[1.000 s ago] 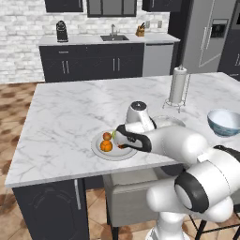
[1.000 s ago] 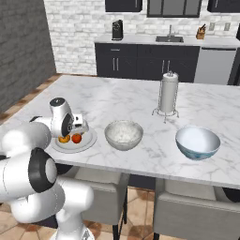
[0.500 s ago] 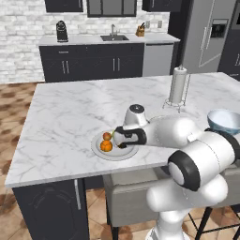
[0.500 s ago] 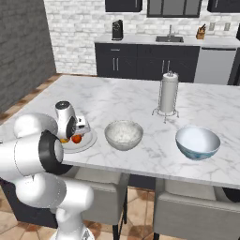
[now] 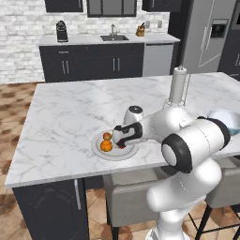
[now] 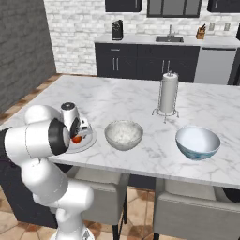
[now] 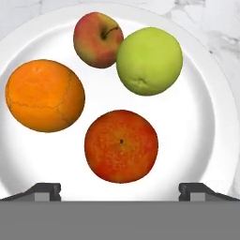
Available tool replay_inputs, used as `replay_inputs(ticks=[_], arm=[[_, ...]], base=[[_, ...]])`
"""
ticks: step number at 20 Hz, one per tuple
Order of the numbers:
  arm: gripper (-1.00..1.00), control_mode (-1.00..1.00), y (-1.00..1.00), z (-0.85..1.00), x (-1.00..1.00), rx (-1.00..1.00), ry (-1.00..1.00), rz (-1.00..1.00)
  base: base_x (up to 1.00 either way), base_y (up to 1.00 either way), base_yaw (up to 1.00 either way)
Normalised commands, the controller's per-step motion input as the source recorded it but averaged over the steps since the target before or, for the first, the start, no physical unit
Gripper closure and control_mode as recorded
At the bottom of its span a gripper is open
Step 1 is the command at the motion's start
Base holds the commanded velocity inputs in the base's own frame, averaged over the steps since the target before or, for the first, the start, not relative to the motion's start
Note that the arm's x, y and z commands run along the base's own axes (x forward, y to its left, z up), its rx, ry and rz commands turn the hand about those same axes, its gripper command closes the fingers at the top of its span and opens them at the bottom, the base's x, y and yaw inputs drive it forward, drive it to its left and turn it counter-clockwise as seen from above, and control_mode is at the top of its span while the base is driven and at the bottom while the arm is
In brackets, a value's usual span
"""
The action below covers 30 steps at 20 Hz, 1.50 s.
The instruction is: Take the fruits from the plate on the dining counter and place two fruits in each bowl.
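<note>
A: Where are the fruits right now?

B: All four sit on the plate. From the hand camera, the red-orange fruit lies nearest the fingertips, the orange fruit beside it, and the yellow-green fruit and the brownish-red apple-like fruit touch each other farther off.

A: And the plate?

B: It rests on the marble worktop of the dining counter, near the edge facing the robot. In the right base view the plate sits just beside the speckled white-grey bowl, with the light blue bowl well apart, farther along the same edge.

A: Anything in the bowls?

B: No fruit that I can see in either. So I'd judge the task is at its very start: nothing delivered, four fruits to move, two to each bowl.

A: What is the gripper doing?

B: The gripper hangs low over the plate with its jaws spread wide and nothing between them. The two dark tips are still short of the red-orange fruit, and it is not grasped. In the left base view the gripper points down at the plate's near side.

A: Anything else around?

B: A paper towel holder stands farther back on the worktop, away from the route between plate and bowls.
</note>
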Motion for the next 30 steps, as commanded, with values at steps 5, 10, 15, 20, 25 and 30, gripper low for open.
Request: replay_inputs(ticks=[5, 10, 15, 20, 25, 30], arm=[[-1.00, -1.00, 0.02, -0.21, 0.29, 0.02, 0.03, 0.01], [-1.00, -1.00, 0.09, -0.17, 0.29, 0.00, 0.00, 0.01], [-1.00, -1.00, 0.11, -0.17, 0.04, 0.00, 0.00, 0.00], [-1.00, -1.00, 0.02, -0.18, -0.01, 0.00, 0.00, 0.00], [1.00, -1.00, 0.00, -0.12, -0.16, 0.00, 0.00, 0.00], [1.00, -1.00, -0.07, -0.01, -0.41, 0.00, 0.00, -0.05]], base=[[0.00, 0.00, 0.00], [0.00, 0.00, 0.00], [0.00, 0.00, 0.00], [0.00, 0.00, 0.00], [0.00, 0.00, 0.00], [0.00, 0.00, 0.00]])
